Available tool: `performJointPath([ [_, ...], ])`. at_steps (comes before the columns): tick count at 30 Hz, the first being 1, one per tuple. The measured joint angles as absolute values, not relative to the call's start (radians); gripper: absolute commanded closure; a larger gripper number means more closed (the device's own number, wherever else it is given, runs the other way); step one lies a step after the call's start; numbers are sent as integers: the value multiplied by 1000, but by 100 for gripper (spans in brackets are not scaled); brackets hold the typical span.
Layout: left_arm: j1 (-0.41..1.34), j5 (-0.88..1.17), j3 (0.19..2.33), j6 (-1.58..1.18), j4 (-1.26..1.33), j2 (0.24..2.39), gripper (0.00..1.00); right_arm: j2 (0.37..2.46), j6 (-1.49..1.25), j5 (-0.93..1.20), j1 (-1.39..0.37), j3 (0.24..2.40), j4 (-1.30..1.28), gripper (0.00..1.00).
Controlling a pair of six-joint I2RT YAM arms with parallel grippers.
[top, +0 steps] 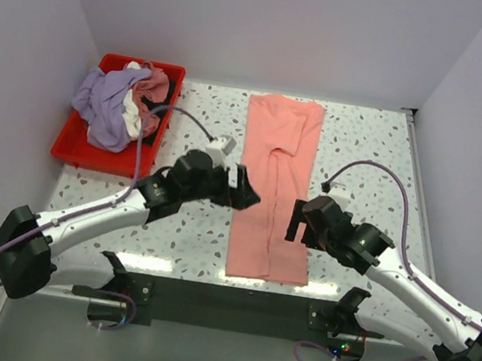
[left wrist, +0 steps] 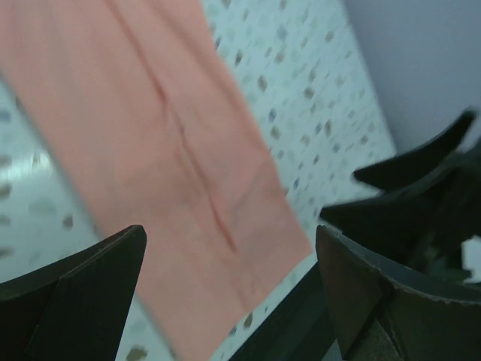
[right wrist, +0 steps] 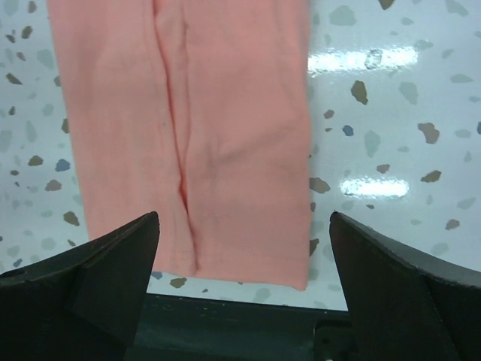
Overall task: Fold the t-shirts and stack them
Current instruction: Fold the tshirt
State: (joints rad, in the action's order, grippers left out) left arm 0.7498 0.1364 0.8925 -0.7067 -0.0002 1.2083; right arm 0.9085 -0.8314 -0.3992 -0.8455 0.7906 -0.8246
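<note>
Right gripper (right wrist: 243,218) and left gripper (left wrist: 231,229), both wide open and empty, flank the salmon-pink tee (top: 274,185); advise pinching both near hem corners evenly.

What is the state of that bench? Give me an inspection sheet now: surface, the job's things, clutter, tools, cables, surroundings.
Surface: speckled table, glossy, with light glare.
Job's things: salmon-pink t-shirt lies flat mid-table, folded into a long strip; lavender t-shirt, white t-shirt and dusty rose t-shirt lie unfolded in a heap.
Clutter: red bin at the far left holds that heap; nothing else seen.
Tools: left tool open at the strip's left edge; right tool open at its near right edge; both hold nothing.
Cables: purple cables loop from each wrist, clear of the cloth.
Surroundings: plain white walls on three sides.
</note>
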Motion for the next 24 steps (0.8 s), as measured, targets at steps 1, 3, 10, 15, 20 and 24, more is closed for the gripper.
performJointPath([
  [1,780,116,826,-720,-47,1206,0,908,-831,-403,-840,791,-837,1],
  [3,836,93,741,-744,-142,1206,0,908,-831,-410,-822,791,-869,1],
  [10,1047,57,610,-861,-301,1122,3,891,-816,-397,-759,754,-895,1],
  [15,1057,50,595,-900,-282,1156,21,892,-795,-348,-749,701,-879,1],
  [20,1065,74,596,-897,-255,1264,31,888,-797,-342,-748,676,-878,1],
  [24,1068,94,596,-896,-242,1326,40,860,-813,-328,-745,640,-872,1],
])
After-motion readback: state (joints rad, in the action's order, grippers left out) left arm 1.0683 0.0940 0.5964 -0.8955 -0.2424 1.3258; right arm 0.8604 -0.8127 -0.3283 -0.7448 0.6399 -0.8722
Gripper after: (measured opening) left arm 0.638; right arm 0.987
